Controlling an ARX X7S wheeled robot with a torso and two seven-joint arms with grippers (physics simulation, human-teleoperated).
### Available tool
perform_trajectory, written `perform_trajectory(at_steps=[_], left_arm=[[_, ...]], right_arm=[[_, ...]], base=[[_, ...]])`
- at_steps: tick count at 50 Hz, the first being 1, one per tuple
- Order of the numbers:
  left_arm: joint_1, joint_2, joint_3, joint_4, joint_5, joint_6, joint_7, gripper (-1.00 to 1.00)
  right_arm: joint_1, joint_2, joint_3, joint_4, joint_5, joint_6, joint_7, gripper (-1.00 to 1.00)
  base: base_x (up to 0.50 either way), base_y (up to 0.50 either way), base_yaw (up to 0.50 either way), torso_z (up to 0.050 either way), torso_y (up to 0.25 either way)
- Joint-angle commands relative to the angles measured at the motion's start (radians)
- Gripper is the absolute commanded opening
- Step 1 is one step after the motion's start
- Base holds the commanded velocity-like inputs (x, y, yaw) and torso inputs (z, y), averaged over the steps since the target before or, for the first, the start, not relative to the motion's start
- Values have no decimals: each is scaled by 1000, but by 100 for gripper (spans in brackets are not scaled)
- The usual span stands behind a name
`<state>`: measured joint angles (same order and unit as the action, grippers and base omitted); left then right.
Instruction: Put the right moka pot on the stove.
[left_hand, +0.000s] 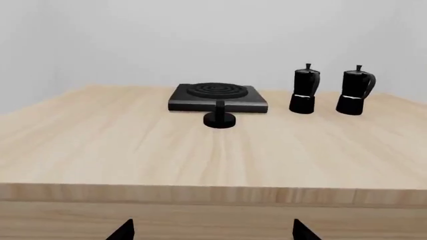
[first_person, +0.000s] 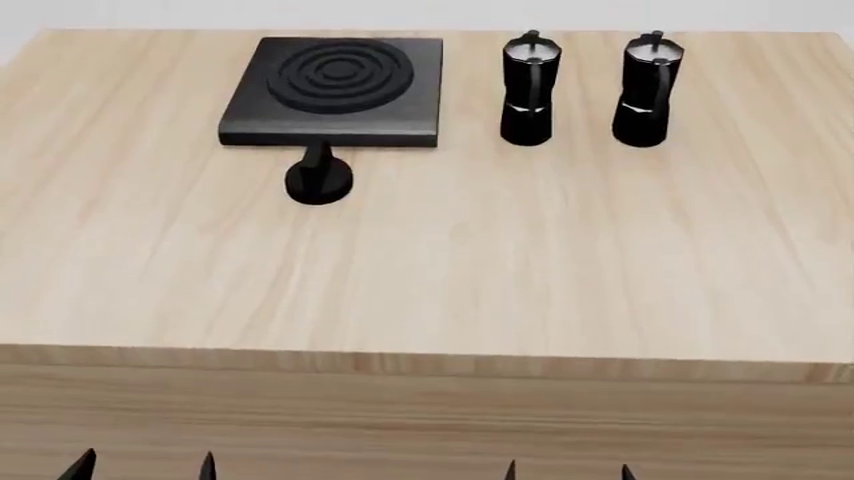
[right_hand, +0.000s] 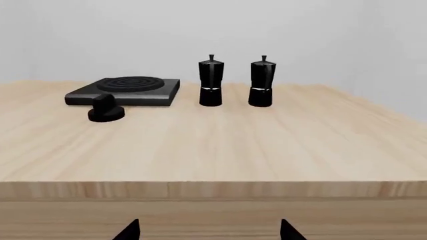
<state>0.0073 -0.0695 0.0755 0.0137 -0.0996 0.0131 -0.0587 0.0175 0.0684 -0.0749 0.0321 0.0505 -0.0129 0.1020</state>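
While nothing is grasped: the task looks unstarted.
Right pot (first_person: 643, 90): upright on the surface (first_person: 534, 260), well right of the stove (first_person: 336, 90), just past its twin (first_person: 529, 90).
Knob (first_person: 318, 180): just in front of the stove.
Left fingers (first_person: 206, 465): spread apart, empty, below the near edge.
Right fingers (first_person: 509, 470): likewise.
Left to do: reach, grasp, lift, carry, set down.

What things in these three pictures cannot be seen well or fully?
- Left gripper: head view shows only the fingertips; the bottom edge cuts off the rest.
- Right gripper: likewise, tips only.
- Both arms: in no view.
- Right moka pot: handle barely visible in the head view.
- Small knob: markings too small to read.
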Motion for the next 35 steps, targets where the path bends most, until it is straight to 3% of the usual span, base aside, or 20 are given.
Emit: perform_trajectory(at_steps=[1, 35], left_arm=[[-1, -14, 10, 1, -29, 10, -11, 100], [-13, -38, 44, -27, -45, 41, -82, 100]], right_arm=[[7, 9, -18, 9, 2, 5, 33, 100], [20, 43, -62, 40, 18, -19, 86, 100]], base=[[0, 0, 0, 0, 0], [220, 30, 0, 0, 0]])
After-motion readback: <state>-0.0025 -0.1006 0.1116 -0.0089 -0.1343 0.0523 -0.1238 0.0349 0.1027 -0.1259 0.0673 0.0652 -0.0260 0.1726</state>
